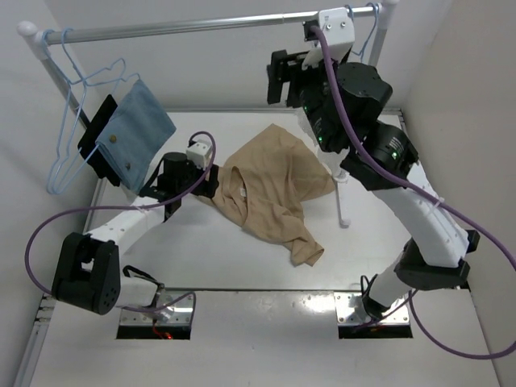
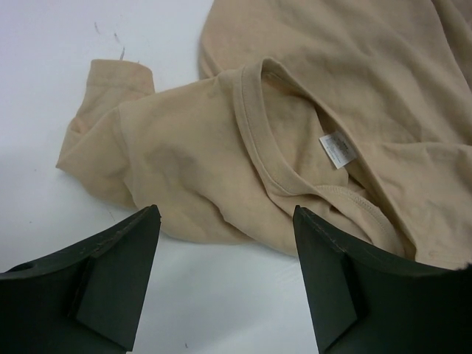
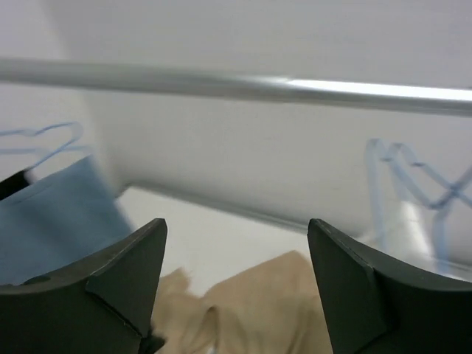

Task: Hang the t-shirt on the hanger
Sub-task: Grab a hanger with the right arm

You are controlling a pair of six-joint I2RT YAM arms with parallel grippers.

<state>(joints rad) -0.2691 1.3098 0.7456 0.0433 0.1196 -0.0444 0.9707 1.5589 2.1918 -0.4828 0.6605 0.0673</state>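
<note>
The shirt (image 1: pixel 274 189) lies crumpled on the table (image 1: pixel 242 262), with one sleeve trailing toward the near edge. We have the left gripper (image 2: pixel 225 214) low at the shirt's left edge. Its fingers are spread wide and hold nothing, and they are lined up on the collar (image 2: pixel 247 110) just ahead. That placement makes sense to us, since the collar is the opening the hanger has to pass through and its ribbed band gives a firm pinch. The tag (image 2: pixel 338 150) shows the neck lying open and facing up.

The right gripper (image 3: pixel 236 228) is raised well above the shirt's far side, also parted and empty. It faces the rail (image 1: pixel 201 27) behind the shirt. A hanger (image 3: pixel 404 151) hangs from that rail up and to the right of the shirt, and we judge the arm is held high to fetch it. More hangers (image 1: pixel 76 97) and a blue cloth (image 1: pixel 141 129) hang to the shirt's far left.

The bare table around the shirt gives the left gripper room to slide in. Up at the rail the space is tighter, and the right arm's bulk hangs over the shirt's far edge.
</note>
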